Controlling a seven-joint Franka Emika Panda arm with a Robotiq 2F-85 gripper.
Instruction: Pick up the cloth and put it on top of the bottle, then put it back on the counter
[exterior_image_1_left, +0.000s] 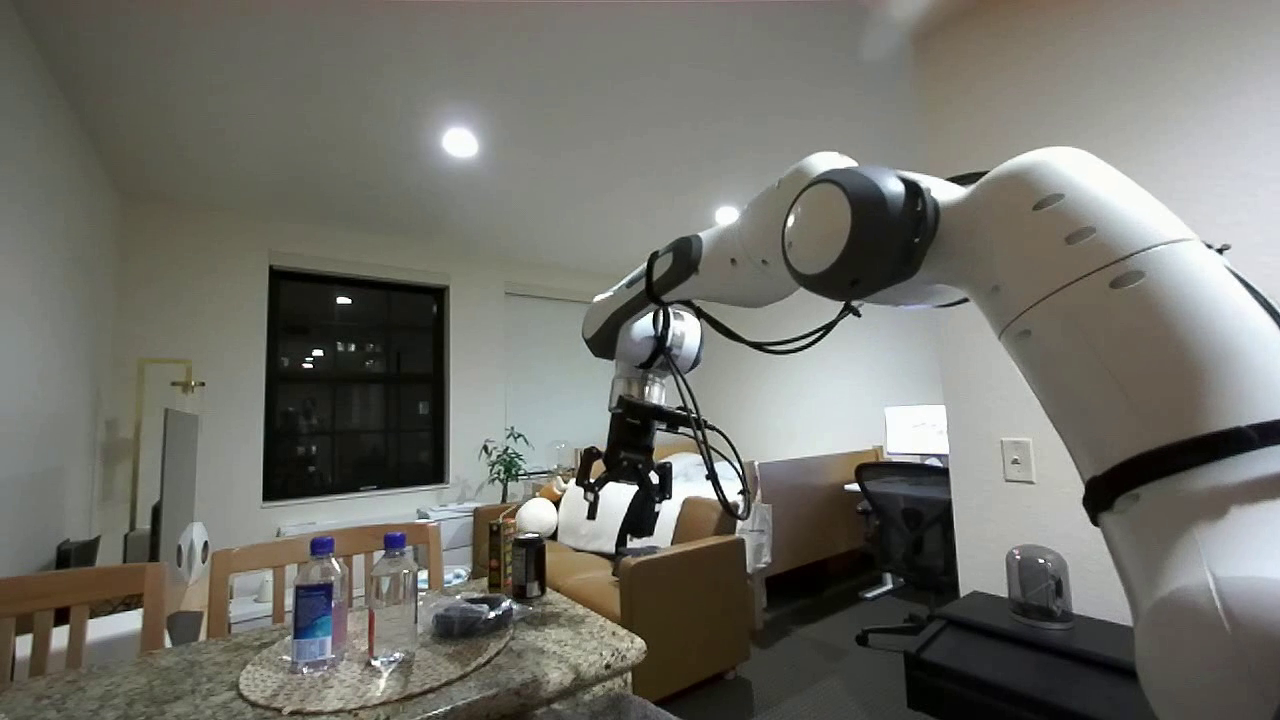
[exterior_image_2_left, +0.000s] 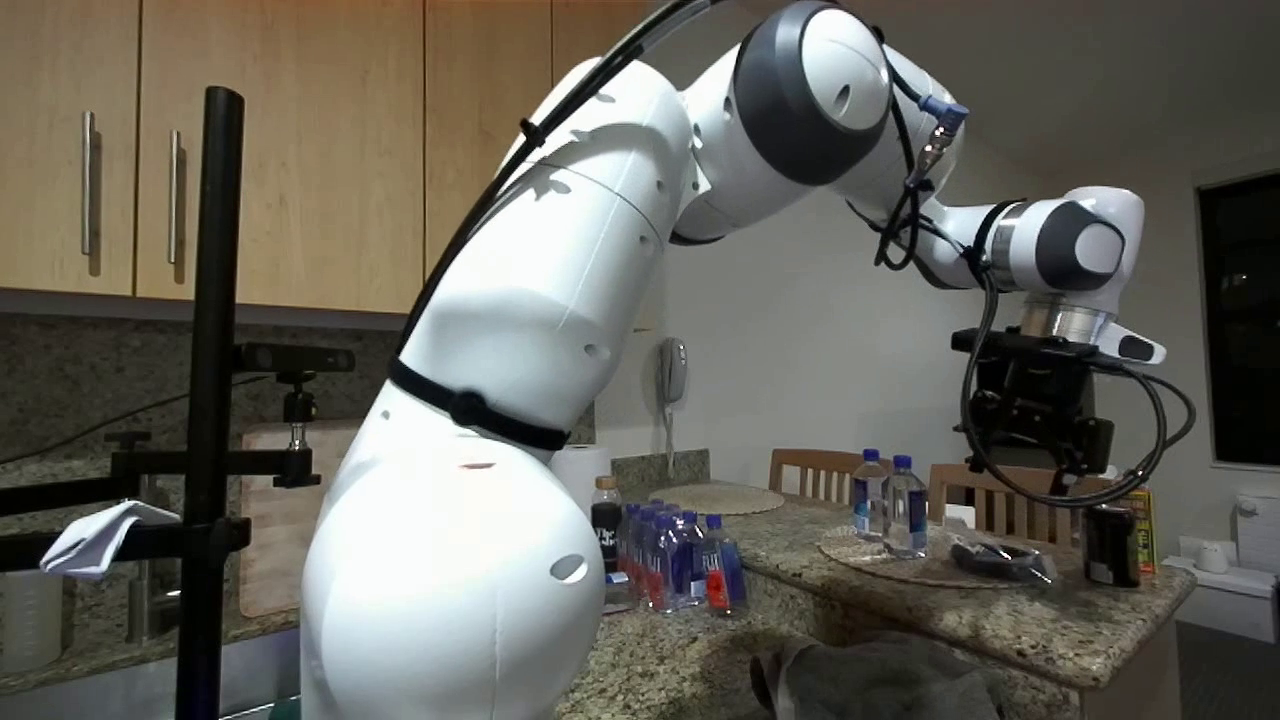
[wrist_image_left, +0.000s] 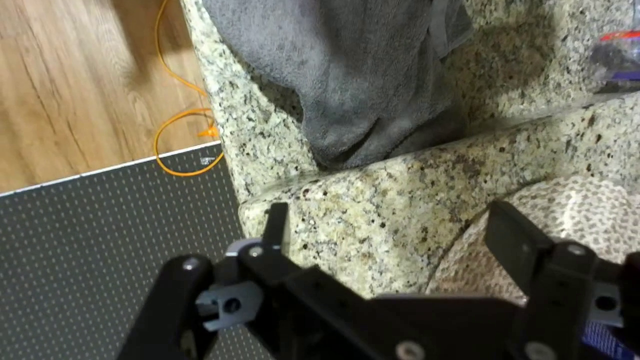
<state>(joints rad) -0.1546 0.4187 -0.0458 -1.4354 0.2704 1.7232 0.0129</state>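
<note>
The robot's tool (wrist_image_left: 386, 215), released and with its fingers spread wide, hangs with a granite tabletop (wrist_image_left: 345, 240) showing between the tips in the wrist view, as a gray towel (wrist_image_left: 370, 75) lies crumpled on the lower level at top center. A raised ledge (wrist_image_left: 425, 170) runs between the towel and a round woven placemat (wrist_image_left: 600, 210) at right; an orange cord (wrist_image_left: 187, 174) loops over the floor (wrist_image_left: 70, 90) at left. Two blue-capped water bottles (exterior_image_1_left: 318, 610) stand upright on the placemat at the lower left of an exterior view, beside a dark item in clear plastic (exterior_image_1_left: 472, 615), with a black can (exterior_image_1_left: 528, 567) near the tabletop's edge and wooden chairs (exterior_image_1_left: 80, 588) behind. In an exterior view, the white robot arm (exterior_image_2_left: 430, 580) fills the center in front of wood cabinets (exterior_image_2_left: 290, 130), a cluster of water bottles (exterior_image_2_left: 690, 570) to its right at lower center and a black stand (exterior_image_2_left: 208, 400) carrying a camera (exterior_image_2_left: 297, 358) at left.
</note>
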